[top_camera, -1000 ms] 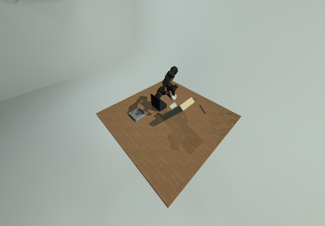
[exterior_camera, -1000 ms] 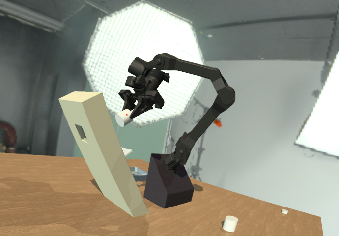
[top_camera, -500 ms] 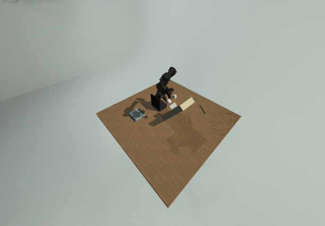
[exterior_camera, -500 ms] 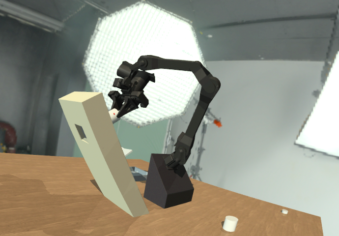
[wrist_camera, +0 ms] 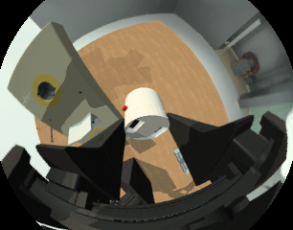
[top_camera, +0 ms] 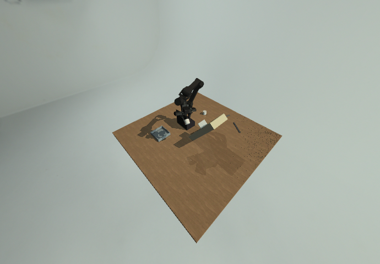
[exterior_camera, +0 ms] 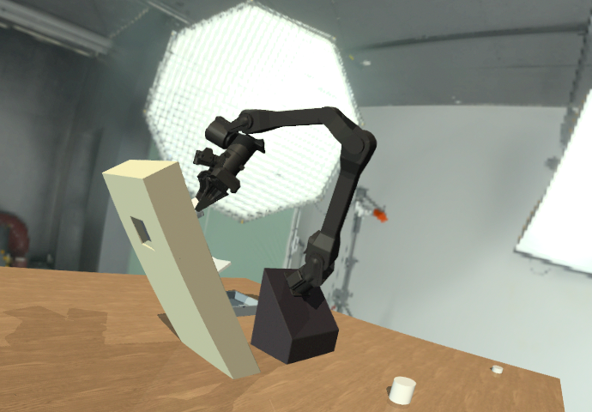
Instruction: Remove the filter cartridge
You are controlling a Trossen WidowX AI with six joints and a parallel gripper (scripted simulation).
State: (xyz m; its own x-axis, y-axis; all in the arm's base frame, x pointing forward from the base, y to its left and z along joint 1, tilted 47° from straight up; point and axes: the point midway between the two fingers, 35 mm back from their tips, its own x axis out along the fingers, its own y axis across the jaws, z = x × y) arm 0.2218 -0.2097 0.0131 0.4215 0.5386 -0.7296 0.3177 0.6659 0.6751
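Observation:
My gripper (wrist_camera: 146,119) (top_camera: 186,119) (exterior_camera: 203,203) is shut on the filter cartridge (wrist_camera: 146,110) (top_camera: 186,121), a short white cylinder with a red dot on its side. It holds the cartridge in the air, clear of the service panel (wrist_camera: 57,57) (top_camera: 217,121) (exterior_camera: 180,262), a leaning cream slab. The panel's round socket (wrist_camera: 47,88), ringed in yellow, is empty and lies to the left in the wrist view. The grey-blue tray (top_camera: 156,137) (exterior_camera: 245,297) sits on the table on the far side of the arm's base from the panel. In the exterior view the panel hides most of the cartridge.
The arm stands on a dark block (exterior_camera: 292,325). A spare white cylinder (top_camera: 204,112) (exterior_camera: 401,390) and a smaller white piece (exterior_camera: 497,369) stand on the wooden table (top_camera: 196,192). A dark rod (top_camera: 236,127) lies beyond the panel. A small white plate (top_camera: 202,124) juts out from the panel's face.

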